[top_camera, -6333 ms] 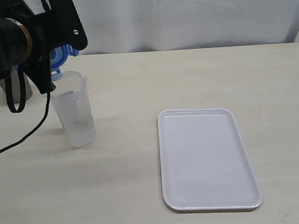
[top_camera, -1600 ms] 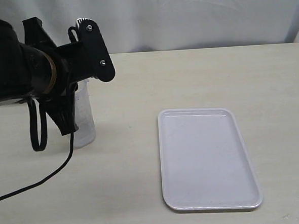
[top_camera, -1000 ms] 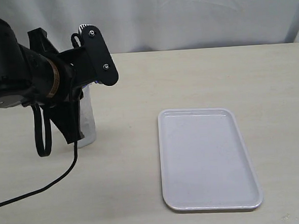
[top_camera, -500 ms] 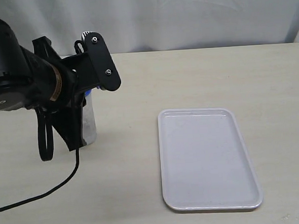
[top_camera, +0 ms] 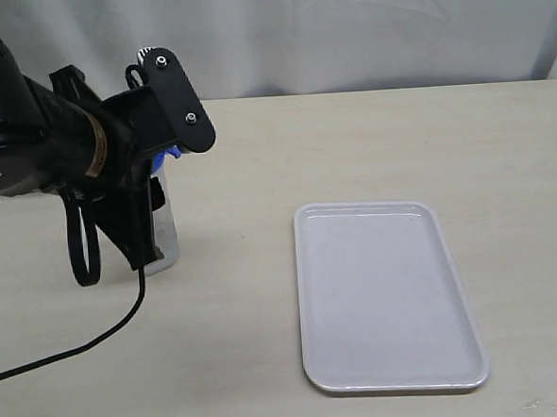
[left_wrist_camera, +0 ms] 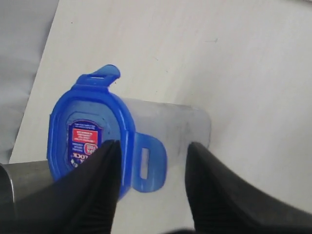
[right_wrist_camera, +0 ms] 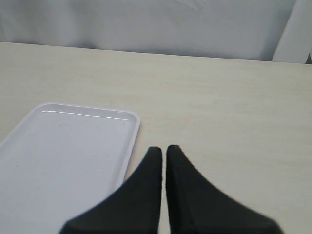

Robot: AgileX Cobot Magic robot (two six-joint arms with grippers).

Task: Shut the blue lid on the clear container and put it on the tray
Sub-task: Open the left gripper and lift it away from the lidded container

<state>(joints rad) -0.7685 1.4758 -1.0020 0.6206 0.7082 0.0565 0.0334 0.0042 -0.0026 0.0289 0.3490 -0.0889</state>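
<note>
The blue lid [left_wrist_camera: 87,139] with its red-blue sticker sits on top of the clear container [left_wrist_camera: 170,124], which stands on the table. My left gripper [left_wrist_camera: 152,146] hovers over them, open. One finger overlaps the lid's edge, and a raised snap flap [left_wrist_camera: 148,163] shows in the gap between the fingers. In the exterior view the left arm [top_camera: 67,155] hides most of the clear container [top_camera: 164,234]; a bit of the blue lid [top_camera: 165,160] peeks out. The tray [top_camera: 388,296] lies apart to the right. My right gripper [right_wrist_camera: 163,148] is shut on nothing, beside the tray [right_wrist_camera: 63,156].
A grey metal cup [left_wrist_camera: 22,178] stands close to the container on the side away from the tray. A black cable [top_camera: 98,342] trails from the left arm across the table. A white cloth backdrop [top_camera: 344,34] closes off the far edge.
My left gripper's jaws have spread apart from shut, and the arm has moved down. The lid, raised open before, now lies over the container's top. The right gripper has not moved.
</note>
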